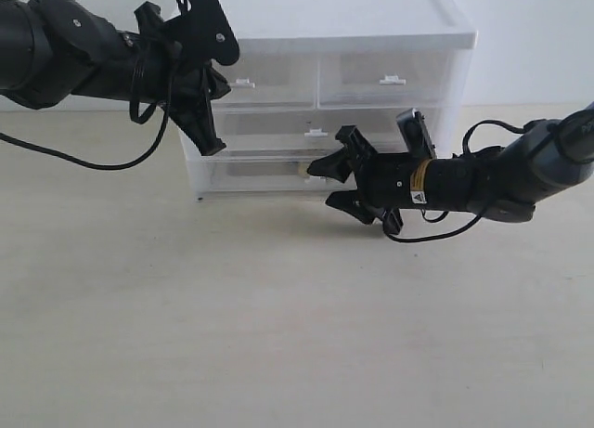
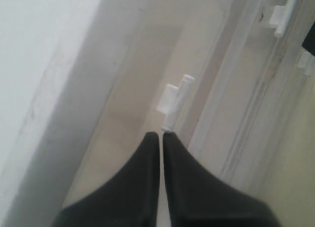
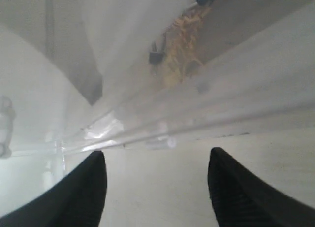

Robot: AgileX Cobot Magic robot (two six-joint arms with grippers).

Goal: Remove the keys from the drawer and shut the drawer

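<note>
Left gripper [image 1: 213, 147]: jaws pressed together, nothing between them. It hangs tip-down at the left front corner of the white drawer cabinet [image 1: 371, 19], level with the top tier. In the left wrist view the tips [image 2: 161, 134] line up just under a white tab handle [image 2: 177, 101]. Can't tell whether they touch it, or which drawer that handle belongs to.

Right gripper [image 1: 320, 187]: jaws spread wide, holding nothing. The arm comes in low from the right, just above the table [image 1: 278, 335], with its fingers pointed at the front of the drawer [image 1: 241, 175], the bottom full-width tier. One finger sits high against the drawer front and the other lower, near the table. The right wrist view has both fingers [image 3: 81, 187] in front of the translucent front, and a small white tab [image 3: 161, 143] sits between them, slightly ahead of the tips. No contact visible.

Keys [image 3: 179, 49]: inside the drawer, seen through the plastic as a blurred gold cluster with a small dark clasp on one side. In the exterior view they're only a faint yellowish patch [image 1: 302, 168] behind the drawer front, right next to the upper right finger.

Drawer front looks roughly flush with the tiers above. Can't tell if there's a slight gap. Its handle is partly hidden behind the right gripper in the exterior view.
</note>
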